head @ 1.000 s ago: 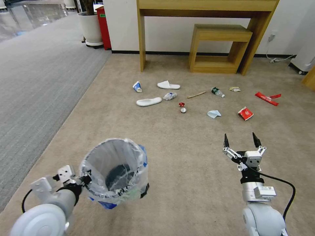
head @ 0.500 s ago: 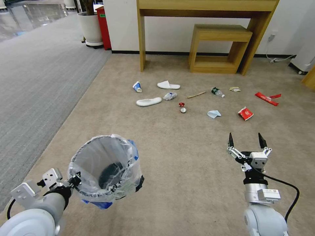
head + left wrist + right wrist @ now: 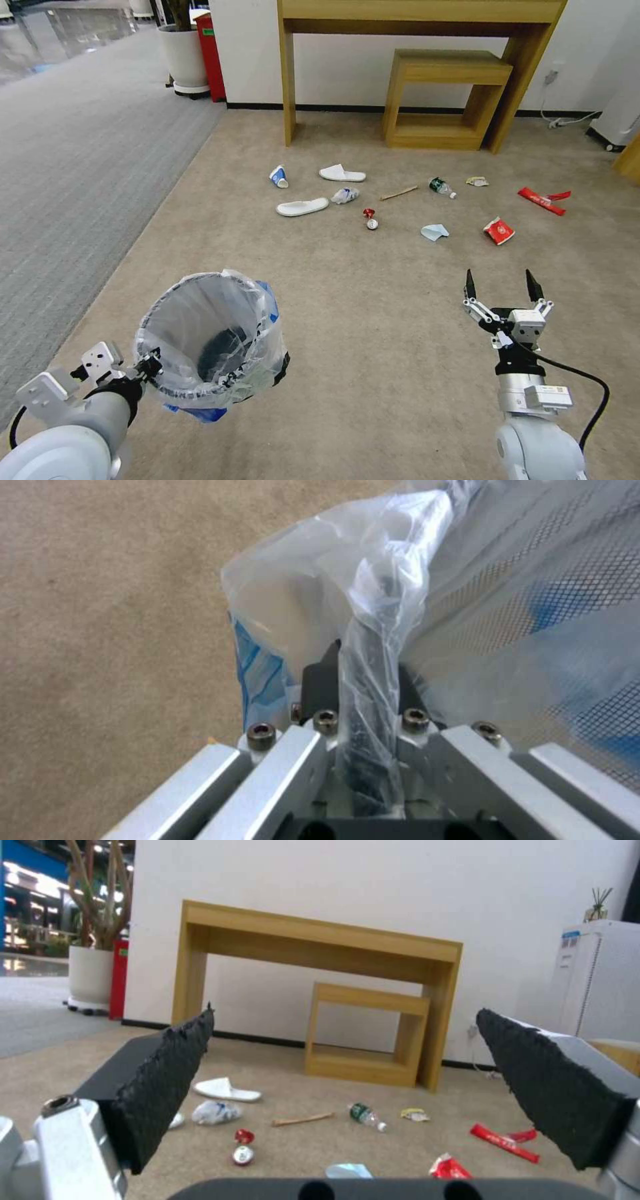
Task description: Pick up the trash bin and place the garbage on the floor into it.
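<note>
- The left gripper (image 3: 148, 365) is clamped on the rim of the trash bin (image 3: 210, 343), holding it up off the floor (image 3: 373, 320) at the robot's lower left, mouth open upward. In the left wrist view the fingers (image 3: 320, 680) pinch the black rim together with a bunched fold of the clear bag liner (image 3: 373, 605).
- The right gripper (image 3: 500, 287) hovers above the carpet at the lower right, jaws spread wide and empty, pointing toward the litter.
- Beyond both grippers the garbage lies scattered on the beige carpet: a blue-white paper cup (image 3: 279, 176) and two white slippers (image 3: 342, 174) (image 3: 302, 207) to the left, with a crumpled clear wrapper (image 3: 345, 195) just beside the nearer slipper.
- In the middle lie a small red-and-white piece (image 3: 370, 219), a wooden stick (image 3: 399, 193) and a pale blue mask (image 3: 435, 232).
- To the right are a small green-label bottle (image 3: 441, 187), a small yellowish scrap (image 3: 477, 181), a red packet (image 3: 499, 231) and a long red wrapper (image 3: 543, 199).
- A wooden table (image 3: 427, 20) with a smaller wooden stool (image 3: 447, 73) under it stands against the wall behind the litter.
</note>
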{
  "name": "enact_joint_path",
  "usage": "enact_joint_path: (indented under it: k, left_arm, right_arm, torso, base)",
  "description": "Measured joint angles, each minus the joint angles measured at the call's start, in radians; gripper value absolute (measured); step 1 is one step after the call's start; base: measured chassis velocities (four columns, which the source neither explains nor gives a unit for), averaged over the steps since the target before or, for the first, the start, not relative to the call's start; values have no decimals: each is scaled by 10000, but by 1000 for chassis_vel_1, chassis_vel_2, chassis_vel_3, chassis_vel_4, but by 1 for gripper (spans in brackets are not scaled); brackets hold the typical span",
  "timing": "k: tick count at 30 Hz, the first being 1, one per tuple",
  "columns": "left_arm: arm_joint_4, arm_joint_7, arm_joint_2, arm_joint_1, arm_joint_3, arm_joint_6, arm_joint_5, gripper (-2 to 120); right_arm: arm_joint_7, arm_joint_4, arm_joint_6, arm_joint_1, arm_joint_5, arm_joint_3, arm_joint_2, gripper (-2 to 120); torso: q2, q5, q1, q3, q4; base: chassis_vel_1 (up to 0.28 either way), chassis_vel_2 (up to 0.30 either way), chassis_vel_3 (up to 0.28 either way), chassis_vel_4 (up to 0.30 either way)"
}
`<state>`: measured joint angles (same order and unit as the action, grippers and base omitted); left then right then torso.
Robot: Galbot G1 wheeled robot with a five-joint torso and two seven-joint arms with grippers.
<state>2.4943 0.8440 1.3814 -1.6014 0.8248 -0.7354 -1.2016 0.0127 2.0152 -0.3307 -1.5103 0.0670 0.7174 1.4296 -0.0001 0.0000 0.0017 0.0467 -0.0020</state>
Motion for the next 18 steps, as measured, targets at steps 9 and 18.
enact_joint_path:
  k: [9, 18]
  left_arm:
    - [-34, -149, -90, -6, -130, 0, 263, 1]
    - [17, -259, -115, -82, -146, 0, 278, 1]
  right_arm:
    - [-5, -2, -39, -14, 42, 25, 8, 100]
    - [-8, 58, -43, -35, 22, 31, 45, 100]
  torso:
    - [0, 1, 0, 0, 1]
    - [1, -2, 0, 0, 0]
  base:
    - [-133, 138, 121, -132]
    - [-259, 257, 268, -264]
